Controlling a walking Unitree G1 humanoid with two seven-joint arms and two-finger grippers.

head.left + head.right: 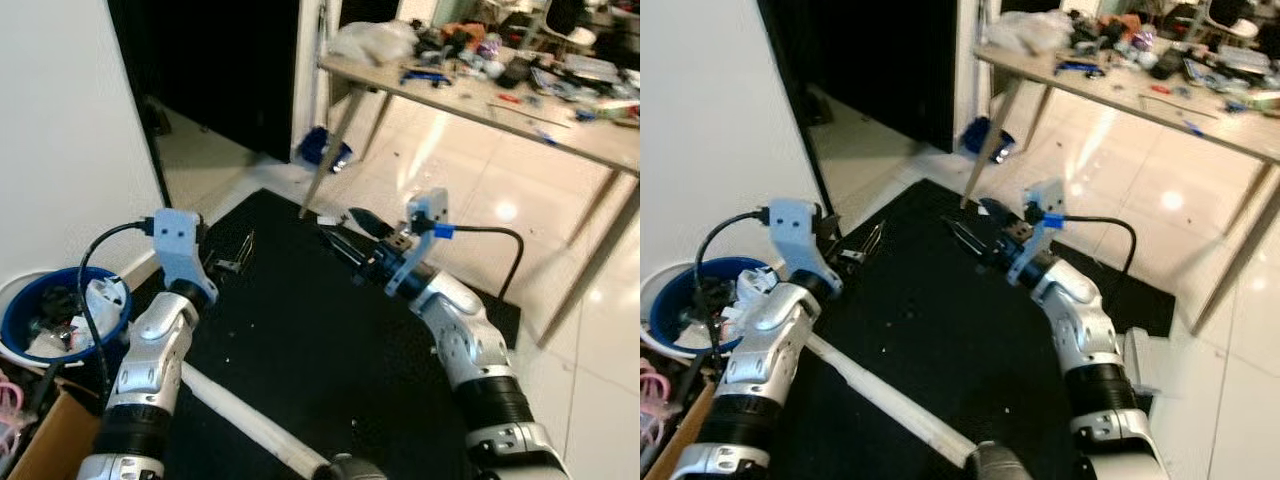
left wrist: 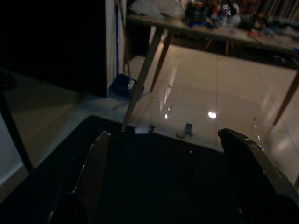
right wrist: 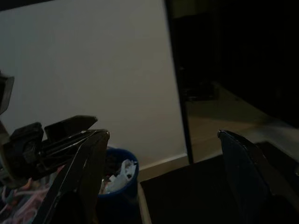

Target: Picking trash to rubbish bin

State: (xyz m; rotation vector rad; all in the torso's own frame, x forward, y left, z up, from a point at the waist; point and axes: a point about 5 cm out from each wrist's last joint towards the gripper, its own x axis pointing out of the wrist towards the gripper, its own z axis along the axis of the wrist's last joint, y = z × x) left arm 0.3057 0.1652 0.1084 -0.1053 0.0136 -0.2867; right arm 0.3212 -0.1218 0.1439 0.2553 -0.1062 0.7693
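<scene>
Rubbish bin [image 1: 60, 315] by wall, full; left gripper [image 1: 232, 250], right gripper [image 1: 343, 232] above black mat [image 1: 300, 350], jaws apart, empty.

Black mat [image 1: 300, 340] lies open — table leg [image 1: 325, 165] and wall [image 1: 60, 130] hem it.

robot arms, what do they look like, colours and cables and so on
Both arms are silver metal with black bands near the elbows. Each wrist carries a light blue printed camera bracket with a black cable looping off it. The left hand and right hand each have two long, thin black fingers.
</scene>
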